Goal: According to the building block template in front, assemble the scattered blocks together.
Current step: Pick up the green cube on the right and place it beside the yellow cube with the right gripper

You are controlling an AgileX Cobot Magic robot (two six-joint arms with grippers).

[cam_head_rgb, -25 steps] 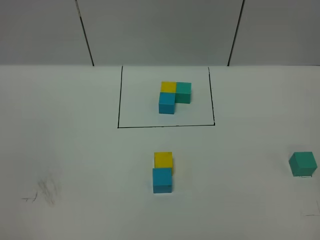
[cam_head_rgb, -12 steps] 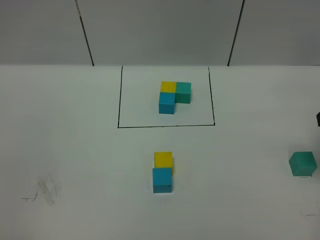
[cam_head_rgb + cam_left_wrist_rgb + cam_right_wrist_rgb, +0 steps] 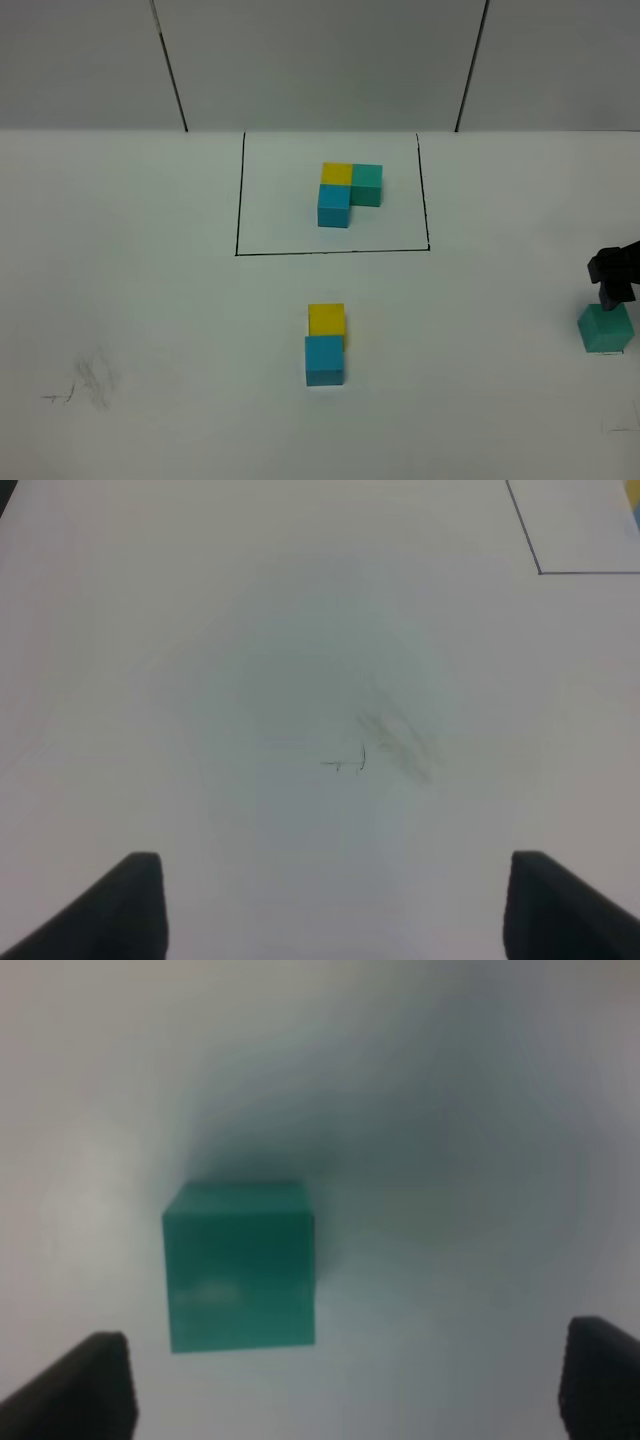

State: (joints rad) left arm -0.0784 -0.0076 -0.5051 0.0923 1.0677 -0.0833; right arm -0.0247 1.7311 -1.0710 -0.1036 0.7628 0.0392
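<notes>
Three matte cubes lie before the black-framed L-shaped template (image 3: 348, 192): yellow cube (image 3: 326, 319) touching sky-blue cube (image 3: 325, 360), teal-green cube (image 3: 606, 328) well off to the template's right. The wrist views show us the jaws: right gripper (image 3: 335, 1390) spread wide just short of that cube, left gripper (image 3: 335, 910) spread wide above scuffed white table (image 3: 200, 630).
</notes>
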